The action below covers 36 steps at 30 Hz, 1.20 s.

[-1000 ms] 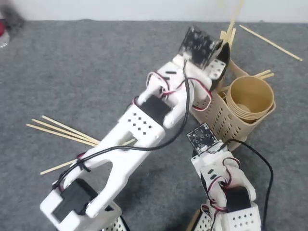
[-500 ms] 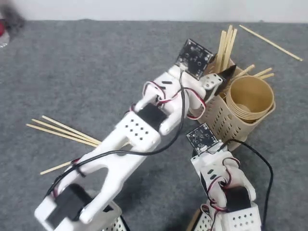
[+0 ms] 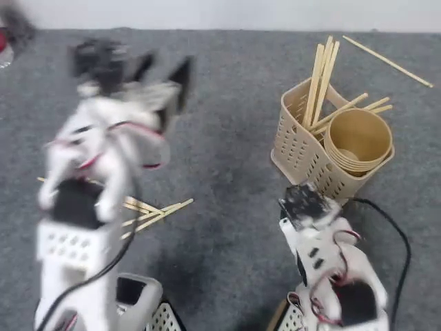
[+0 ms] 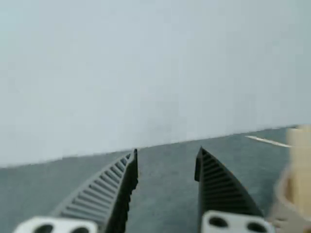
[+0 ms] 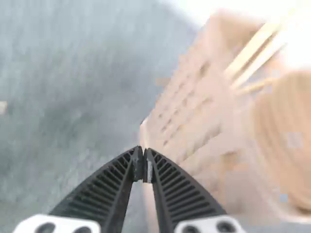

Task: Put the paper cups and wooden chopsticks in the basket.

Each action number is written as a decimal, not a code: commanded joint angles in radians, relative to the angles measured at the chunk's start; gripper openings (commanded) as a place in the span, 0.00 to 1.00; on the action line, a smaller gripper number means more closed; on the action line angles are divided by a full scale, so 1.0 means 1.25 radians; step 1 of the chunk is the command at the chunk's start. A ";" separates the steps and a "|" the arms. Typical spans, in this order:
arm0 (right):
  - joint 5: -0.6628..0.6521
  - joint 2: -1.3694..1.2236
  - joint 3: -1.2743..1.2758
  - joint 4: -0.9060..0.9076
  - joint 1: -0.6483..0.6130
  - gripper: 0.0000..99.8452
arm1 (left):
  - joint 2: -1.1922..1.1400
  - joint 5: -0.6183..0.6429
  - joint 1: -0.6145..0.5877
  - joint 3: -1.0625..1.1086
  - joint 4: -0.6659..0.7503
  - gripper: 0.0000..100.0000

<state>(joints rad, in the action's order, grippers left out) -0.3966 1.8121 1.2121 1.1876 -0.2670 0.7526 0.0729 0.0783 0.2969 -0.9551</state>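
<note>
The beige slotted basket stands at the right of the table. A stack of paper cups sits in it, and several wooden chopsticks lean upright in it beside the cups. More chopsticks lie on the grey mat at the left. My left gripper is raised over the mat's left half, open and empty; its own view shows the spread fingers and the basket off to one side. My right gripper is shut and empty, close to the basket wall, with the cups behind.
One stray chopstick lies on the mat behind the basket, at the far right. The right arm's body stands just in front of the basket. Open mat lies between the basket and the left arm.
The left arm has swung from the basket far to the left and is blurred. The chopsticks it held over the basket now stand inside it. The right arm has shifted slightly.
</note>
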 commanded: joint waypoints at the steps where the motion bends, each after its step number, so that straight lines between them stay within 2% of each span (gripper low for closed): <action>1: -0.005 0.002 -0.217 -0.017 0.091 0.01 | 0.090 0.075 -0.182 0.025 -0.134 0.20; 6: -0.005 0.001 -0.371 -0.184 0.334 0.01 | 0.136 0.149 -0.255 0.256 -0.134 0.20; 8: -0.005 -0.007 -0.351 -0.276 0.438 0.01 | 0.155 0.161 -0.259 0.391 -0.068 0.20; 12: 0.001 -0.084 -0.277 -0.451 0.628 0.01 | 0.209 0.160 -0.280 0.650 0.145 0.20; 14: 0.022 -0.155 -0.259 -0.548 0.690 0.01 | 0.249 0.161 -0.295 0.738 0.230 0.20; 17: 0.101 -0.301 -0.263 -0.687 0.757 0.01 | 0.309 0.173 -0.300 0.841 0.296 0.19; 21: 0.139 -0.547 -0.338 -0.800 0.775 0.01 | 0.399 0.176 -0.349 0.908 0.327 0.19; 26: 0.141 -0.908 -0.581 -0.784 0.773 0.01 | 0.511 0.173 -0.369 0.975 0.328 0.19; 31: 0.142 -1.298 -0.949 -0.697 0.768 0.01 | 0.624 0.173 -0.368 1.038 0.328 0.19; 36: 0.136 -1.706 -1.417 -0.554 0.719 0.01 | 0.722 0.146 -0.365 1.102 0.327 0.19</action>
<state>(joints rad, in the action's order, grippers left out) -0.2309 -0.0338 -0.1366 0.4112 0.6720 1.5627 0.2800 -0.3744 1.6410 -0.5685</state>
